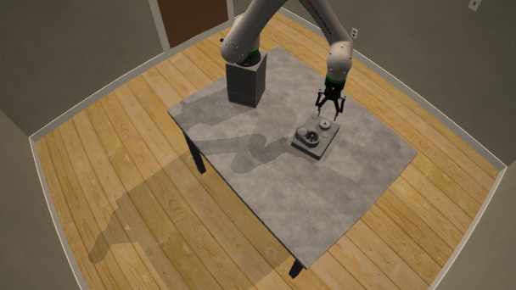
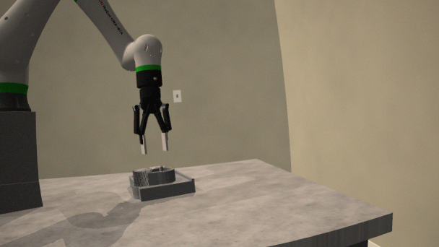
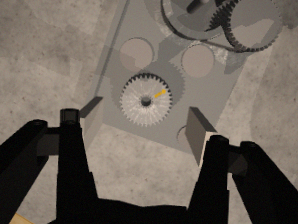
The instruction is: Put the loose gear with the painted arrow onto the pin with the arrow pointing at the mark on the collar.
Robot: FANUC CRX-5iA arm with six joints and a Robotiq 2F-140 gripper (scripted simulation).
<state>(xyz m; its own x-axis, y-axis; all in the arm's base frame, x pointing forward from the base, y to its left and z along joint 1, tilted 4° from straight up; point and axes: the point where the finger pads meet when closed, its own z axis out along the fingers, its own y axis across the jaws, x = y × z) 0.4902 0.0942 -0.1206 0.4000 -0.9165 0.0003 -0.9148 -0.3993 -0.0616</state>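
On the mottled grey table (image 1: 322, 203) in a wood-floored room sits the grey rectangular timing case (image 3: 220, 106); my black two-finger gripper (image 2: 154, 147) hangs above it, half spread, pinching nothing. In the wrist view the pale toothed gear with the yellow arrow (image 3: 145, 99) lies flat at frame centre, just above the fingertips; the pin (image 3: 196, 3) stands at upper right.

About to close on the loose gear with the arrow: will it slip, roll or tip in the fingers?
The loose gear lies flat on the timing case, so it probably won't roll. It looks rigid; its toothed rim may give the half-open gripper's pads some bite. Being thin, it could tilt if pinched off-centre, and the unfixed case may shift if bumped.
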